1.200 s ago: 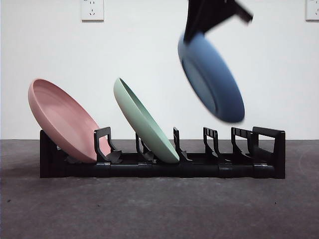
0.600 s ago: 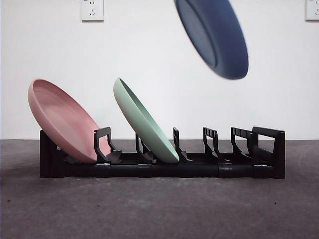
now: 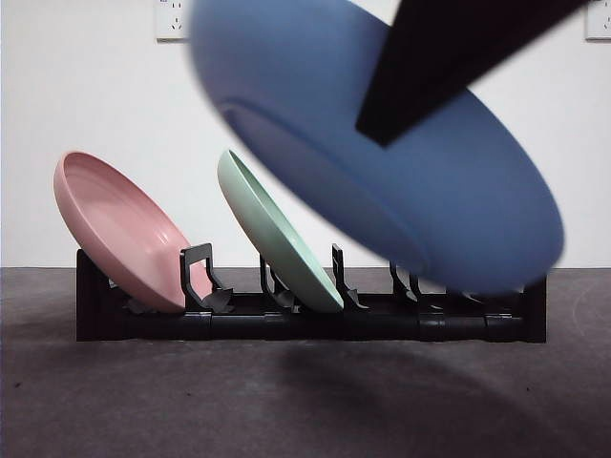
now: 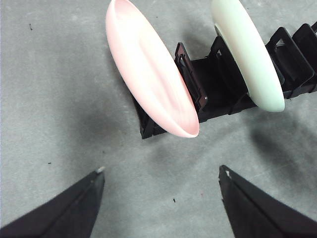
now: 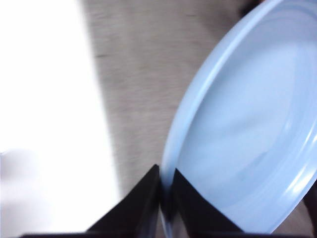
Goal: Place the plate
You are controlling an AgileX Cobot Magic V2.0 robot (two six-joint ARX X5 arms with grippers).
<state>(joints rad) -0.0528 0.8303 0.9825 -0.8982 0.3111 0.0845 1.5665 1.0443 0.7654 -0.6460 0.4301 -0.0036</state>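
A blue plate (image 3: 382, 162) hangs tilted and large in the front view, close to the camera, in front of the right half of the black rack (image 3: 315, 320). My right gripper (image 5: 167, 198) is shut on the blue plate's (image 5: 247, 144) rim; its dark arm (image 3: 449, 57) comes in from the top right. A pink plate (image 3: 119, 229) leans in the rack's left end and a green plate (image 3: 277, 234) leans in a slot further right. My left gripper (image 4: 161, 178) is open above the table, near the pink plate (image 4: 148, 69) and green plate (image 4: 247, 54).
The rack's (image 4: 218, 84) slots right of the green plate are partly hidden behind the blue plate. A white wall stands behind the rack, with an outlet (image 3: 177, 19) at the upper left. Grey table surface (image 3: 191, 401) lies in front of the rack.
The blue plate has swung from high above the rack's right side toward the camera and down, now looming large and blurred. The pink and green plates have not moved.
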